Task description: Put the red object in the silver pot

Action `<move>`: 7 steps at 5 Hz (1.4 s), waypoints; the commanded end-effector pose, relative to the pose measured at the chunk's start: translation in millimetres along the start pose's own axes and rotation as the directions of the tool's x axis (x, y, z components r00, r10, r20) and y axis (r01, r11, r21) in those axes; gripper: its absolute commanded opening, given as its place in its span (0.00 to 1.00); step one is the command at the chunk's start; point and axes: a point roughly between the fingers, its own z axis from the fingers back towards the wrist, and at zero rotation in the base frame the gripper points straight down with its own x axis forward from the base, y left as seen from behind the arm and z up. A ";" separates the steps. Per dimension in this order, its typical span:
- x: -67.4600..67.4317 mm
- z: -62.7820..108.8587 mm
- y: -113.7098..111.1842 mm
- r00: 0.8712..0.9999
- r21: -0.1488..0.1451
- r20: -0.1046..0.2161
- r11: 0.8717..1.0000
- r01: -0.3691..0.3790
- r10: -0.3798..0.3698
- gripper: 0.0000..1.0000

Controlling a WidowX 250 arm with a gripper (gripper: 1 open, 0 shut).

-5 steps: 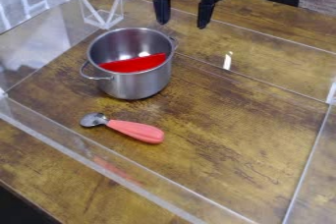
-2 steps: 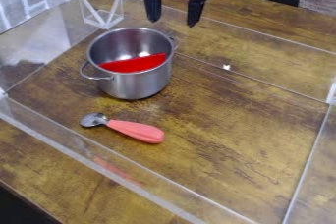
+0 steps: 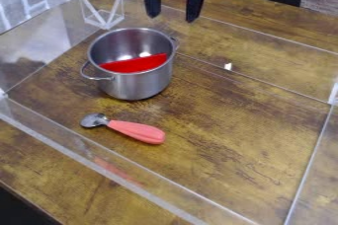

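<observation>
Red piece already in the pot; nothing was gripped. Gripper (image 3: 175, 10) was hung at the far edge beyond the pot (image 3: 130, 62), jaws spread wide and empty. Utensil (image 3: 126, 127) was laid flat on the table (image 3: 251, 120) just in front of the pot, handle to the right. Next, no further pick-up was called for. Open room was left right of the pot; clear walls (image 3: 284, 39) were set around the table.

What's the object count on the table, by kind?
Silver pot: 1
Flat red piece inside the pot: 1
Red-handled utensil: 1
Total: 3
</observation>
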 end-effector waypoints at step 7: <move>-55.6 42.8 -9.4 0.995 -0.011 0.071 0.998 0.065 -0.064 1.00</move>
